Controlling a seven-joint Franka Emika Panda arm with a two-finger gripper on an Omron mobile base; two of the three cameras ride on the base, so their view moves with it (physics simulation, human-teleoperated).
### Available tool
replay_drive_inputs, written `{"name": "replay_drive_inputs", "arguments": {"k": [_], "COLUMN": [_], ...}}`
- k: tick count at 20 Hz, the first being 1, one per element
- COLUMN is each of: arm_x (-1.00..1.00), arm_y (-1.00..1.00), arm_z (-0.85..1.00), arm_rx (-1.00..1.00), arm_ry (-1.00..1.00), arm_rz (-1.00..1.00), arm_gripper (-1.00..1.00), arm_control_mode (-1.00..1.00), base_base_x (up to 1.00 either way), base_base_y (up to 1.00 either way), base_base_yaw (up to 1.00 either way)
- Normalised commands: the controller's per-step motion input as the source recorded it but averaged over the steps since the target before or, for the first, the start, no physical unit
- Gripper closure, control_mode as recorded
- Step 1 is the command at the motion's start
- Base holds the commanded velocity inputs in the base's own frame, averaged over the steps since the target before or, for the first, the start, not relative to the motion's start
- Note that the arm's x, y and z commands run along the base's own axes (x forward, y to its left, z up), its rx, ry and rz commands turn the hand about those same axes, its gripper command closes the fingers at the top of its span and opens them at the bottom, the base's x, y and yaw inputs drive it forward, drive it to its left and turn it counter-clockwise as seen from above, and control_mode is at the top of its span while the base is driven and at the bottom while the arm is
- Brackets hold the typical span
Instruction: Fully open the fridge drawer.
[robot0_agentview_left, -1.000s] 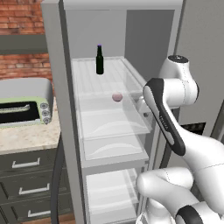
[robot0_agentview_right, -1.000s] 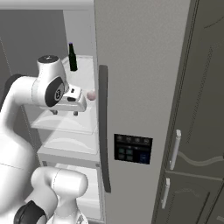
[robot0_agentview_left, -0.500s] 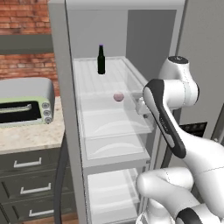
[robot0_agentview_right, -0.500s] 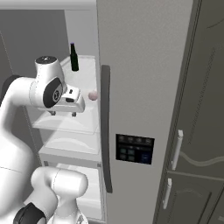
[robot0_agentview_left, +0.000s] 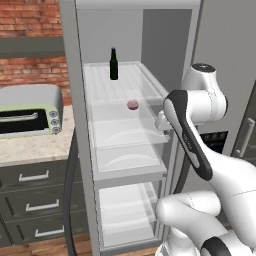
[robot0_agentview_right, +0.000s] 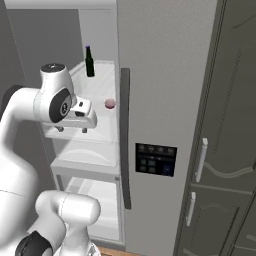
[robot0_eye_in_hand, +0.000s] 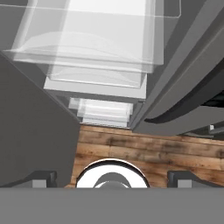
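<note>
How far the drawer work has got is unclear: the fridge drawer (robot0_agentview_left: 131, 134) sits under the ribbed shelf (robot0_agentview_left: 120, 85), but through all that clear plastic I can't tell if it has reached its stop. My gripper (robot0_agentview_right: 71, 130) hangs out in front of the fridge, short of the drawer, jaws spread wide in the hand view and grasping nothing. If travel remains, I'd judge a hook and pull is left; bottle (robot0_agentview_left: 114, 64) and small red fruit (robot0_agentview_left: 132, 104) sit undisturbed.
</note>
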Motion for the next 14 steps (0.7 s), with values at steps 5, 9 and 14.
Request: {"name": "replay_drive_inputs", "arguments": {"k": [5, 9, 14], "arm_x": [0.0, 0.0, 0.16], "arm_y": [0.01, 0.01, 0.0], "arm_z": [0.0, 0.0, 0.0], "arm_rx": [0.0, 0.0, 0.0], "arm_ry": [0.0, 0.0, 0.0], "arm_rz": [0.0, 0.0, 0.0], "arm_gripper": [-1.0, -1.0, -1.0], "arm_control_mode": [-1.0, -1.0, -1.0], "base_base_x": [-0.06, 0.0, 0.0], "base_base_y": [0.03, 0.0, 0.0], "base_base_yaw": [0.0, 0.0, 0.0]}}
